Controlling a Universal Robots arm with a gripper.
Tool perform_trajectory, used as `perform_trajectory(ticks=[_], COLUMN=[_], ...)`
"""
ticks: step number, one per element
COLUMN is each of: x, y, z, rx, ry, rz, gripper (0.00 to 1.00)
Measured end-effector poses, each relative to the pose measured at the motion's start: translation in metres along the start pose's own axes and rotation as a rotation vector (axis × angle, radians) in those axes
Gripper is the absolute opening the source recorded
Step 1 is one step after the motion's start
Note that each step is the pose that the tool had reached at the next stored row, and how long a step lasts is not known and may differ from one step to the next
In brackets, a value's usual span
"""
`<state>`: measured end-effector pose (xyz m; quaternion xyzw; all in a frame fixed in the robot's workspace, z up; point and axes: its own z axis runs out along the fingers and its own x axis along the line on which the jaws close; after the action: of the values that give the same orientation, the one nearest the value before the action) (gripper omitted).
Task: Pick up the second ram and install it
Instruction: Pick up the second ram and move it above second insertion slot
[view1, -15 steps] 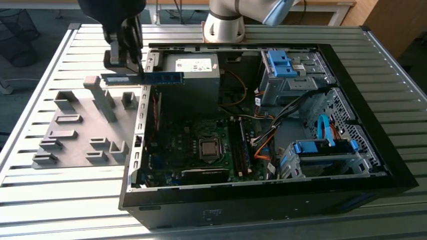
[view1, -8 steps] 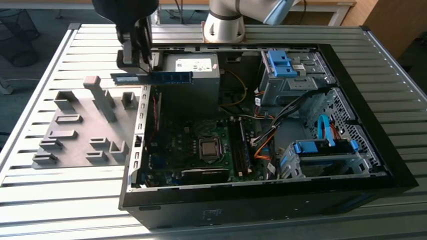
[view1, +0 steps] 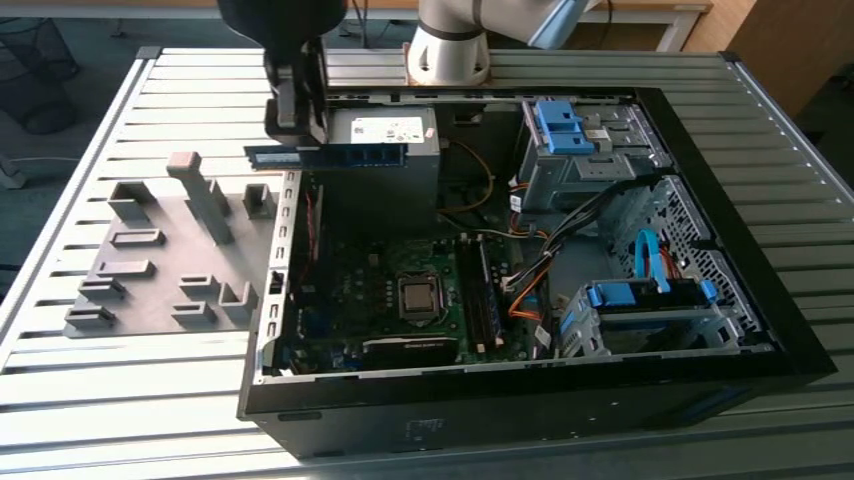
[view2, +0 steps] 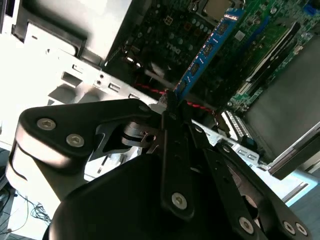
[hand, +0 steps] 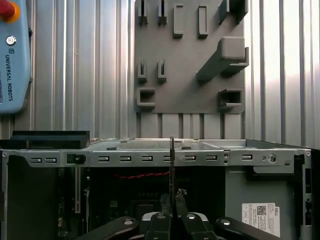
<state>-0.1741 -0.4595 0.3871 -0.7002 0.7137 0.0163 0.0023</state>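
The second ram is a thin blue-green stick with dark chips, held level in the air over the rear corner of the open computer case, at the exterior view's left. My black gripper is shut on it near its middle from above. In the second wrist view the second ram runs away from my gripper toward the motherboard. The first wrist view shows the second ram edge-on, rising from between my fingers. The memory slots lie beside the processor socket, well below the stick.
A grey fixture plate with several upright holders lies on the slatted table at the exterior view's left of the case. Blue drive brackets and orange and blue cables crowd the case's other side. A teach pendant rests to the left of the plate in the first wrist view.
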Motion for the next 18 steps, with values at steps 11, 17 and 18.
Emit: perform_trajectory(ticks=[11,17,18], x=[-0.0005,-0.0008,-0.0009], y=[-0.0277,-0.0431,-0.0457], z=[-0.0006,-0.0008,-0.0009], rx=[0.0,0.0001,0.0], ry=[0.0,-0.0001,0.0], rz=[0.0,0.0,0.0], gripper=[0.14,0.14,0.14])
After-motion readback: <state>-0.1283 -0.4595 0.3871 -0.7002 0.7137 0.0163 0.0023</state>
